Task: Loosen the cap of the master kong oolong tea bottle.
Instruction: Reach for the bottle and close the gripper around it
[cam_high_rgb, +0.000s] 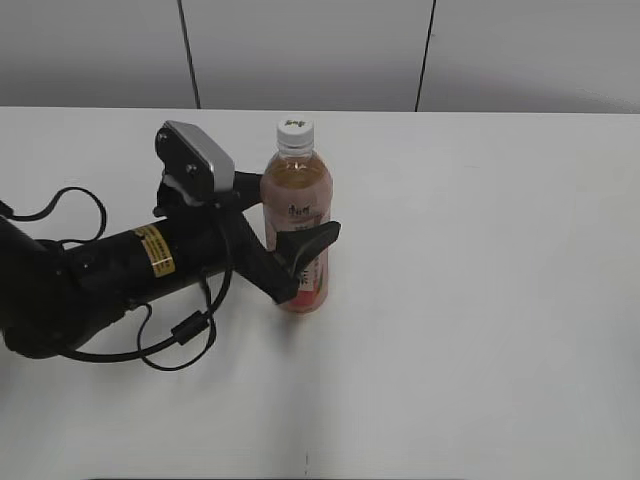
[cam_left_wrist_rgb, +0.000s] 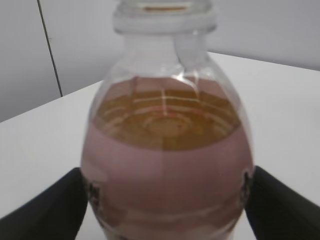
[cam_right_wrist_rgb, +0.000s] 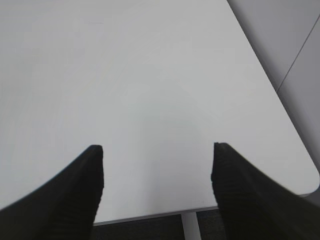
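One table, one bottle, one cap; two grippers.

I see the white table (cam_high_rgb: 480, 300) bearing the upright master kong oolong tea bottle (cam_high_rgb: 297, 215), amber-pink tea to its shoulder, white cap (cam_high_rgb: 295, 135) on. My left gripper (cam_left_wrist_rgb: 167, 200) clamps its body; right gripper (cam_right_wrist_rgb: 157, 175) spread wide, empty.

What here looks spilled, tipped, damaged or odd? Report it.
Nothing stands out. The bottle stands upright on the table, the cap sits on it, and no liquid shows around it. The left gripper clasps its body; the right gripper hangs open over bare table.
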